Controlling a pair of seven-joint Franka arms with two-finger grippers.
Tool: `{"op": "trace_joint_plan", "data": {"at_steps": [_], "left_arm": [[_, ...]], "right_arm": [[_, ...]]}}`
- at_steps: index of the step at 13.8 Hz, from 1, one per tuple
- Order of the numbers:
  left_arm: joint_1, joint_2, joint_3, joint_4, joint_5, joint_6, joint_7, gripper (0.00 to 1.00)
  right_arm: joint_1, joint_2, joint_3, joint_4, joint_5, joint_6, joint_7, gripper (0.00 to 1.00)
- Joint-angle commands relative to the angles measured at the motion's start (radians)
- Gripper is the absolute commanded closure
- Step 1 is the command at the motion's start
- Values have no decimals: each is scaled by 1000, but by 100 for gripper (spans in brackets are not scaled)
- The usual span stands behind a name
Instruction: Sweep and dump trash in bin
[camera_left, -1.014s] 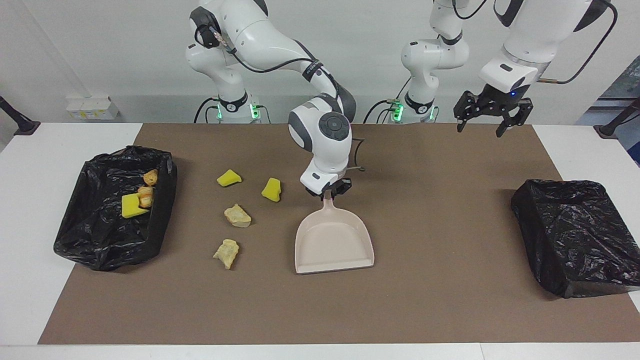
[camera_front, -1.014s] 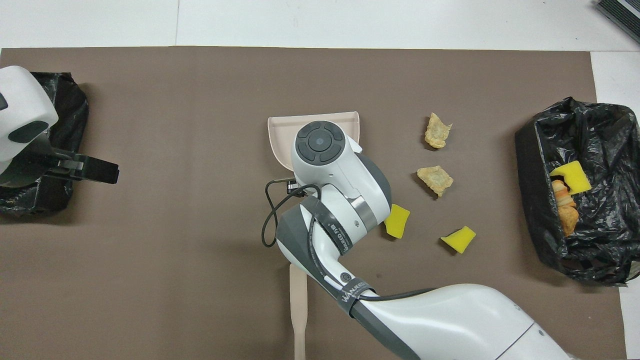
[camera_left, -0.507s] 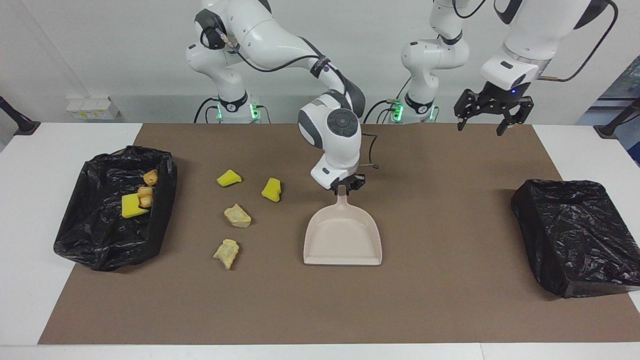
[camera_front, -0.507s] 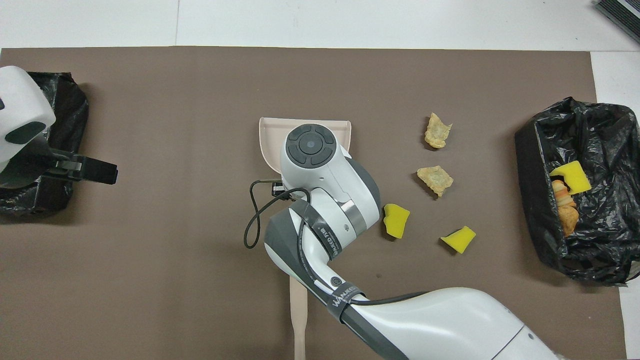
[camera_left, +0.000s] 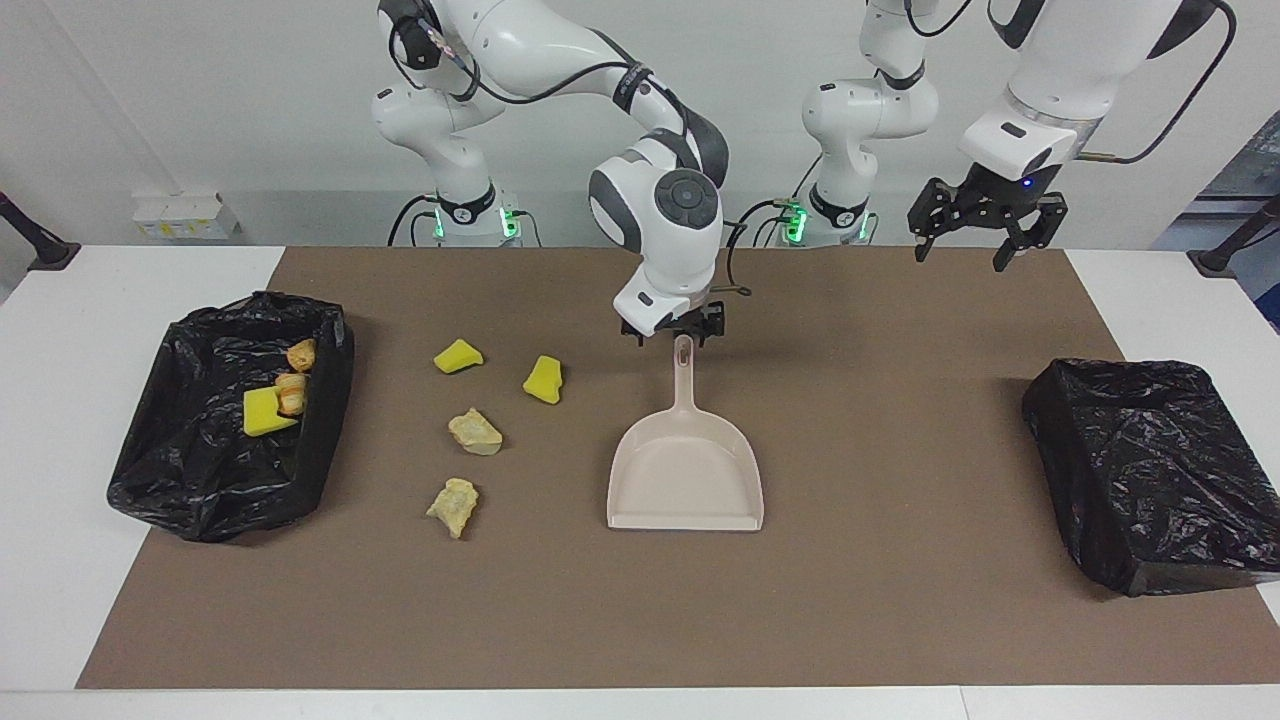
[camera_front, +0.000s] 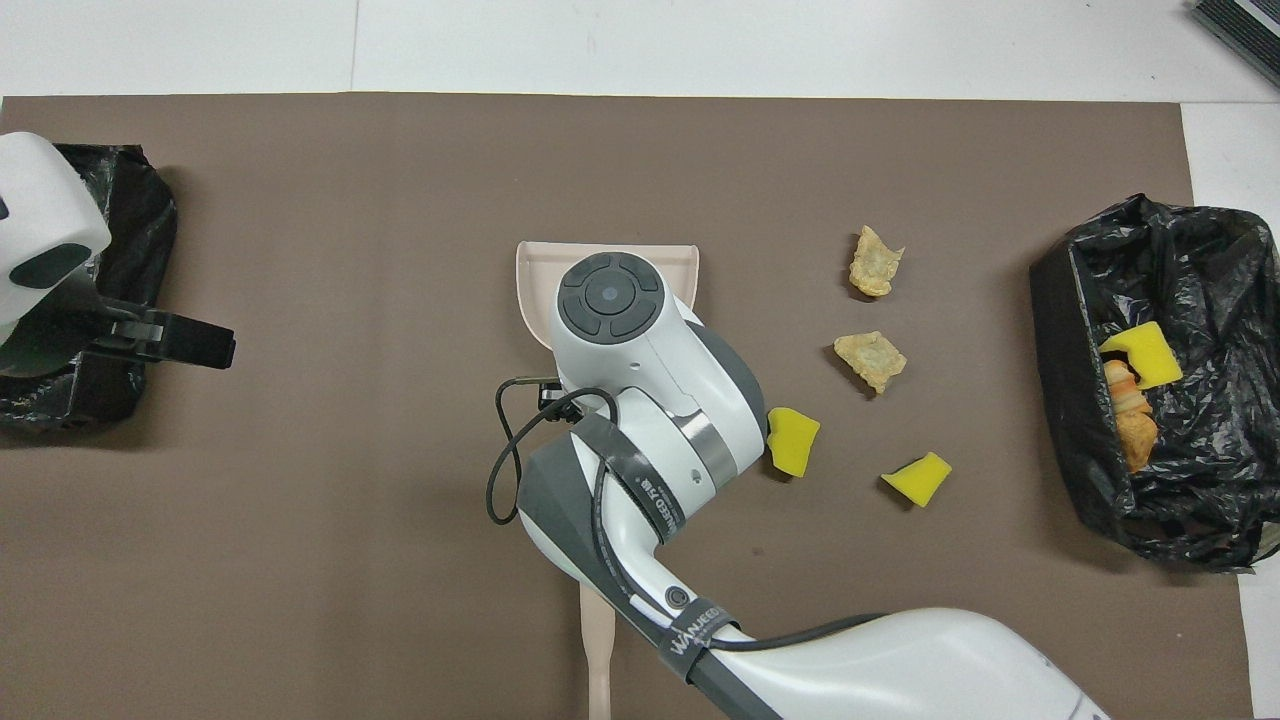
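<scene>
beige dustpan (camera_left: 686, 475), yellow sponge chunks (camera_left: 458, 356), black bin bag (camera_left: 200, 460), brown mat (camera_left: 900, 580).

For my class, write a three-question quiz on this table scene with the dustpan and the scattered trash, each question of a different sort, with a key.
1. True or false: the right gripper is clamped on the dustpan handle.
2. How many trash pieces lie loose on the brown mat?
3. Multiple choice: the trash already collected sits in
A. the dustpan
B. the black bin at the right arm's end
C. the black bin at the left arm's end

Key
1. False: it is open just above the handle's tip, and the dustpan lies flat on the mat.
2. Four: two yellow sponge chunks and two beige lumps.
3. B. The left gripper waits open in the air.
</scene>
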Motion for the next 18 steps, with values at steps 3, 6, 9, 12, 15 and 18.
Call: {"op": "trace_joint_plan", "data": {"at_steps": [3,6,9,12,15,18], "left_arm": [[8,-6,-7,2,13,-1,3,0],[-5,-3,-7,-21,8,54,3,0],[-11,8,-14,-32,5,103,2,0],[-60,49,-19,-46,5,166,-17,0],[-145,114,-19,-55,5,260,-128,0],[-237,192,-19,-66,5,312,-179,0]], "right_arm": [[59,-241,-3,-318,94,50,37,0],[132,-342,-3,-490,109,165,74,0],[195,-433,-3,-633,195,257,77,4],[273,-409,-3,-656,201,272,148,12],[306,-371,-3,-668,201,298,165,19],[326,-364,-3,-690,203,298,172,28]]}}
